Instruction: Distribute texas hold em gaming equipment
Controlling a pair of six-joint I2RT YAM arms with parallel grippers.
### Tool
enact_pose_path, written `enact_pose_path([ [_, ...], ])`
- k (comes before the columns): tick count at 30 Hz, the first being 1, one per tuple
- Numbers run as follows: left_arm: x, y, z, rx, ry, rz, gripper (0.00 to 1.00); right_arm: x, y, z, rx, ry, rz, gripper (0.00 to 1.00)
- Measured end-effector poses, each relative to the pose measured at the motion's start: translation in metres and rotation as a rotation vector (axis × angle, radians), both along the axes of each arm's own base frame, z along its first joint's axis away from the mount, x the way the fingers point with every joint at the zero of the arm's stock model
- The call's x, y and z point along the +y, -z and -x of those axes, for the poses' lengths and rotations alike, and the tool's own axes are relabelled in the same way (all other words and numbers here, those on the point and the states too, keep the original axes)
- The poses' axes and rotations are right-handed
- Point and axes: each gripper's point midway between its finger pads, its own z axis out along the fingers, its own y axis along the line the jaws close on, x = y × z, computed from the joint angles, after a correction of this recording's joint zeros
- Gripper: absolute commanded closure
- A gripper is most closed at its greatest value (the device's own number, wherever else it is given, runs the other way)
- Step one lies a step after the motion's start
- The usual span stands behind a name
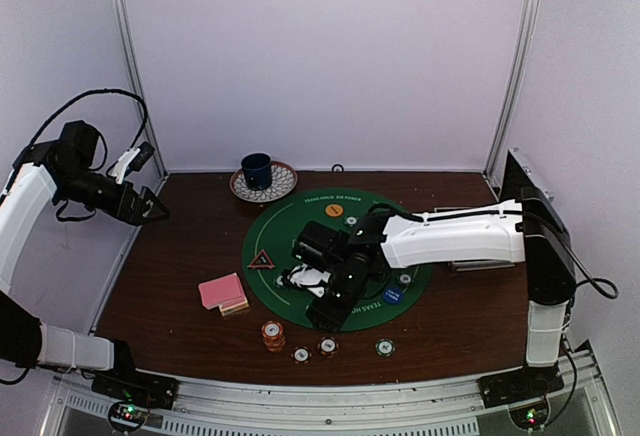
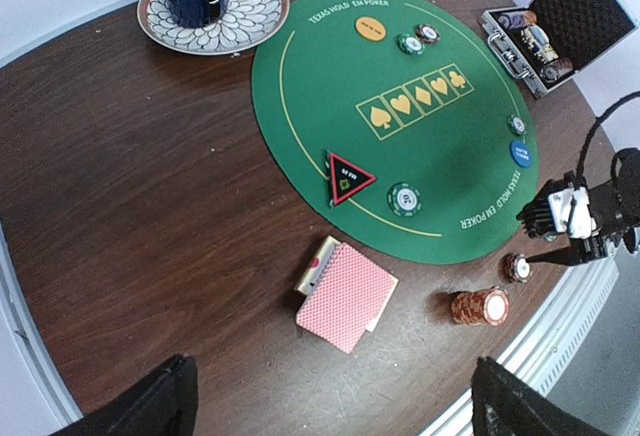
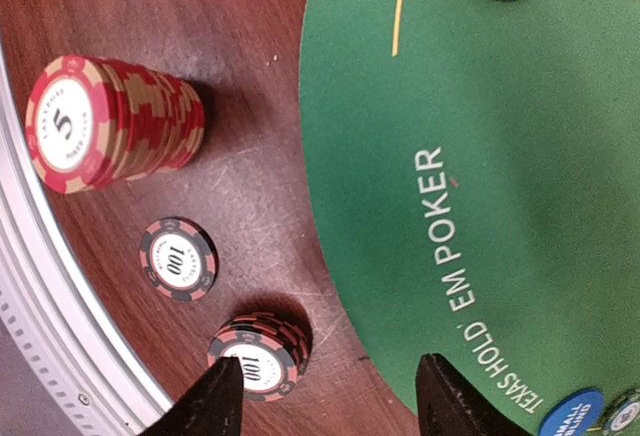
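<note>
Two robot arms work at a dark wooden table (image 1: 170, 286) bearing a round green Texas Hold'em mat (image 1: 300, 218); clock directions here are read on that mat from the overhead view. Raised off the table's left side and well apart from everything, the left gripper (image 2: 330, 378) has its fingers spread wide with nothing between them; the right gripper (image 3: 330, 371) reaches across the mat to its 6 o'clock edge, jaws moderately apart and empty, one finger (image 3: 215, 406) just beside a short stack of 100 chips (image 3: 258, 356). Pink-backed playing cards (image 1: 221, 290) lie in a slightly skewed pile on bare wood outside 8 o'clock; a tall stack of red 5 chips (image 1: 272, 334) stands outside 7 o'clock; a single 100 chip (image 3: 178, 258) lies flat between the two stacks, near the table's front edge; a lone chip (image 1: 385, 347) lies outside 5 o'clock. On the mat, a red-rimmed black triangle (image 1: 262, 261) sits at 9 o'clock with a green chip (image 2: 404, 198) near it; an orange button (image 1: 334, 210) sits at 12; a blue button (image 1: 393, 296) sits at 4. Beyond 11 o'clock a dark blue mug (image 1: 257, 169) stands on a patterned plate (image 1: 283, 184); an open metal case (image 2: 585, 6) holding more chips lies off the mat at about 3 o'clock.
</note>
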Motion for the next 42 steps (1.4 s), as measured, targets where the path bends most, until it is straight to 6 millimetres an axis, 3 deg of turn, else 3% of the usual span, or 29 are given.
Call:
enact_pose_path([
  [5, 0.0, 0.0, 0.0, -0.001, 0.001, -0.001, 0.02, -0.007, 0.017, 0.021, 0.037, -0.042, 0.037, 0.28],
  [10, 0.0, 0.0, 0.0, -0.001, 0.001, -0.002, 0.02, -0.003, 0.018, 0.035, 0.042, -0.081, 0.037, 0.3],
  [24, 0.001, 0.0, 0.0, -0.003, 0.0, -0.005, 0.02, -0.002, 0.035, 0.042, 0.033, -0.106, 0.079, 0.54],
  [34, 0.001, 0.0, 0.0, -0.002, -0.001, -0.006, 0.02, 0.004, 0.033, 0.042, 0.012, -0.11, 0.063, 0.8],
  [35, 0.001, 0.0, 0.0, -0.003, 0.0, -0.006, 0.02, 0.005, 0.033, 0.042, 0.012, -0.11, 0.062, 0.77],
  [37, 0.001, 0.0, 0.0, -0.003, 0.0, -0.006, 0.02, 0.005, 0.032, 0.042, 0.008, -0.114, 0.062, 0.49],
  [39, 0.001, 0.0, 0.0, -0.003, -0.001, -0.006, 0.03, 0.003, 0.033, 0.04, -0.003, -0.112, 0.075, 0.41],
  [42, 0.001, 0.0, 0.0, -0.003, 0.0, -0.007, 0.02, 0.0, 0.033, 0.037, -0.023, -0.107, 0.092, 0.38],
])
